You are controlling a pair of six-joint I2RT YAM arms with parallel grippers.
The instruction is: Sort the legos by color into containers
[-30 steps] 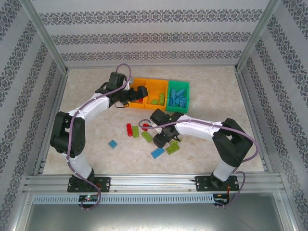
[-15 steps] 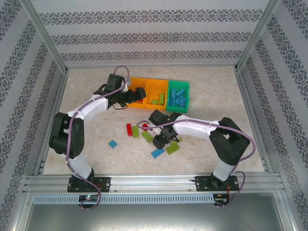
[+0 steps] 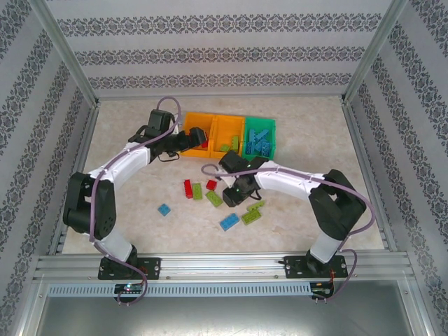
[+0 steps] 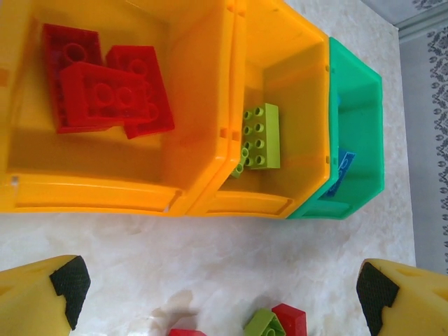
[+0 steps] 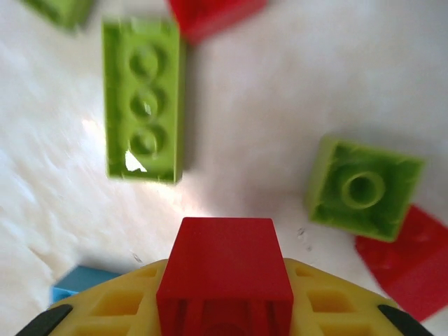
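One red brick (image 5: 224,276) is pinched between the yellow fingers (image 5: 119,301) of the right gripper (image 5: 224,318), which press against its two sides in the wrist view. It looks short, blocky and glossy, with a plain flat face toward the camera. No long axis can be read from this angle.

Under it, loose pieces lie on the table (image 5: 294,84): a long lime brick (image 5: 143,98), a square lime one (image 5: 364,189) turned hollow side up, and more red at the edges.

From this gripper, the left orange bin (image 4: 84,192), already holding red bricks (image 4: 105,91), lies outward and to the left. The middle orange bin (image 4: 301,84), with lime pieces, stands nearly straight ahead, and the green bin (image 4: 360,112) is to its right.

The left gripper (image 4: 220,287) is spread wide and empty, and it hovers just in front of the red-brick bin. That arm is the nearer one, so the carry probably has to steer around it.
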